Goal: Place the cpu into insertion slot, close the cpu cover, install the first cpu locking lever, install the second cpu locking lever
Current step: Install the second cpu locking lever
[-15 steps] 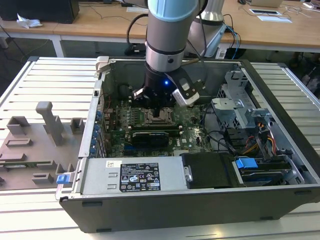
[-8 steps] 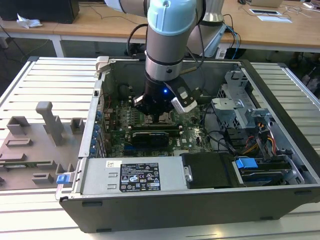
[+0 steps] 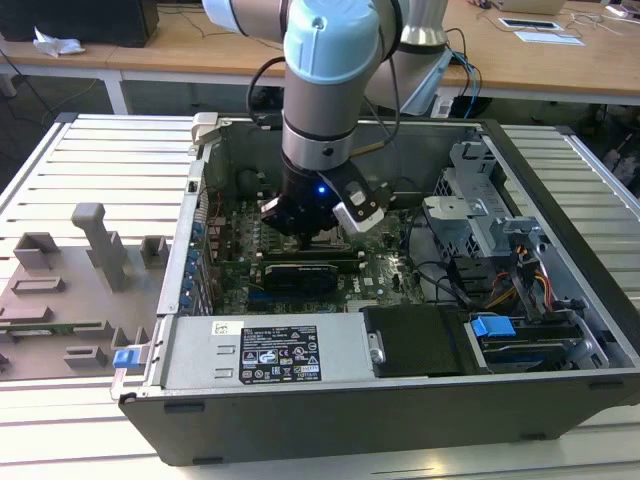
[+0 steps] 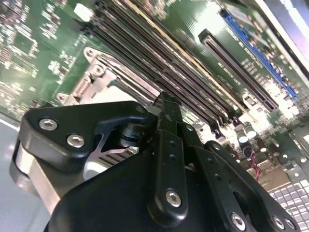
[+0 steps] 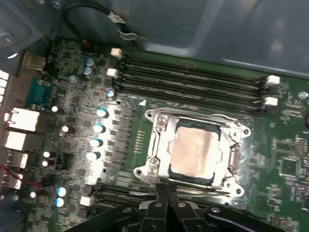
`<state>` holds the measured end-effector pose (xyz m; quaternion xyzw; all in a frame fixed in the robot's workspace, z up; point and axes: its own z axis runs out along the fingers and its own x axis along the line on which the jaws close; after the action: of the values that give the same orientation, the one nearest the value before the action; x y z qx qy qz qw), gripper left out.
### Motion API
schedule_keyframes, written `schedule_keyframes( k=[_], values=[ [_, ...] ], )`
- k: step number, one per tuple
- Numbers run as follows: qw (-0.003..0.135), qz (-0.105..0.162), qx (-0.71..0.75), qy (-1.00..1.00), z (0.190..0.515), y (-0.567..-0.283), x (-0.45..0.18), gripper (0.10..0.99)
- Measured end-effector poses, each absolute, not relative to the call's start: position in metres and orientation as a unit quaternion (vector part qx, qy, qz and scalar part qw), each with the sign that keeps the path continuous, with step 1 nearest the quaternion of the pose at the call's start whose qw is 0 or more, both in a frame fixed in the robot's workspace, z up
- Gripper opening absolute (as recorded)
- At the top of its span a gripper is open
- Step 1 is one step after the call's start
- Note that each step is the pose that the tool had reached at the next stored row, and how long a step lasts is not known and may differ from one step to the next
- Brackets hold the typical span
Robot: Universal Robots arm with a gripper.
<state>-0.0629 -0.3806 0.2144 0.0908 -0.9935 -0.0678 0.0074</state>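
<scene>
A: So, what am I looking at under the gripper (image 5: 166,193)?

B: From my console, the cpu (image 5: 194,152) lies flat in the insertion slot (image 5: 231,157), its dull silver-grey top matte and square, edges running parallel to the long memory slots (image 5: 193,79) beside the socket. It has no long axis to speak of.

A: And the cpu cover (image 5: 161,145)?

B: Down over the chip: a thin shiny metal frame whose square window shows the cpu's top. Screws sit at the frame's corners.

A: The fingers?

B: Pressed together, black and jointed, with nothing between them; their tips sit right at the edge of the cover next to a bank of memory slots. In the second wrist view the gripper (image 4: 166,104) tips meet at that metal frame too.

A: The surroundings?

B: Green motherboard (image 3: 240,245) inside an open grey computer case (image 3: 560,160), arm reaching down into it.
</scene>
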Motion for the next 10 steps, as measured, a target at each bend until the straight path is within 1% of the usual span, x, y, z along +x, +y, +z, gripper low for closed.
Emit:
schedule_keyframes(
  k=[7,10],
  values=[
    [0.007,-0.074,0.092,-0.993,0.209,-0.387,-0.074,0.106],
    [0.006,-0.084,0.094,-0.992,0.207,-0.387,-0.082,0.106]
  ],
)
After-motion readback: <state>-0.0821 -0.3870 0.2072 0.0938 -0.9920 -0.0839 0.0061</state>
